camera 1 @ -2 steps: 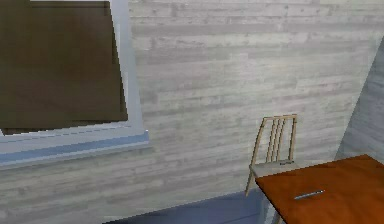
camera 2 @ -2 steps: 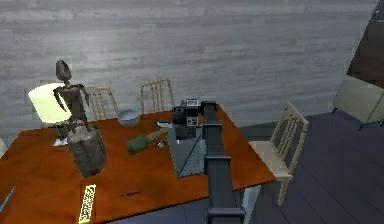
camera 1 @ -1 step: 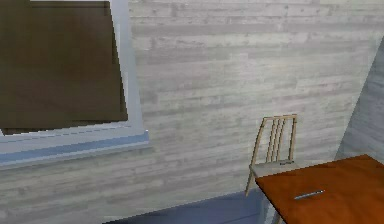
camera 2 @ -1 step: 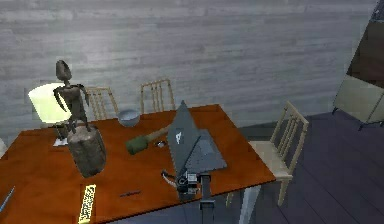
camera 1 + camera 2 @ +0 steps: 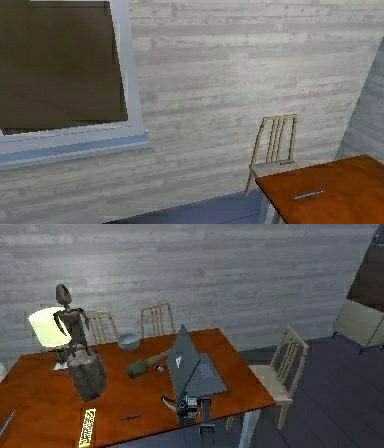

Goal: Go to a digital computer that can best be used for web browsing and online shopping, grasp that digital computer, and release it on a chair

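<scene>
An open grey laptop stands on the red-brown table, toward its right end. The dark arm rises from the arm side view's bottom edge, and my gripper is at the table's near edge, just in front of the laptop's base. With the laptop on the table behind it, I cannot tell whether it holds anything. A pale wooden chair stands at the table's right end, and two more chairs are behind the table against the wall. In the forward view a wooden chair stands by the plank wall beside a table corner.
On the table are a lamp with a pale shade, a dark figure statue, a grey jar, a bowl, a green object, a yellow strip and a pen. A window fills the forward view's left.
</scene>
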### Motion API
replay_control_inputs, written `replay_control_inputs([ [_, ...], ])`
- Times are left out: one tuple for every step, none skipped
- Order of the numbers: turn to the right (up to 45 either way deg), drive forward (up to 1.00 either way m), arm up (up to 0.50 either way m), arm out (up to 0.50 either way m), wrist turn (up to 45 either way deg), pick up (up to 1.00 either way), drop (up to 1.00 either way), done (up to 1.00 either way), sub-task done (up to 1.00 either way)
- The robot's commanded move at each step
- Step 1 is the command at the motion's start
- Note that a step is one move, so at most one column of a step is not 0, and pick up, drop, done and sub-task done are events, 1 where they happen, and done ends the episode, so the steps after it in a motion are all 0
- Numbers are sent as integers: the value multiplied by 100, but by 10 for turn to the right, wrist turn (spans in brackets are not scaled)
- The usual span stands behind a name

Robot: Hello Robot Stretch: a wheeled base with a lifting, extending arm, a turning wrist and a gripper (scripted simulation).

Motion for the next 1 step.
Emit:
replay_control_inputs([
  [0,0,10,0,0,0,0,0,0],
])
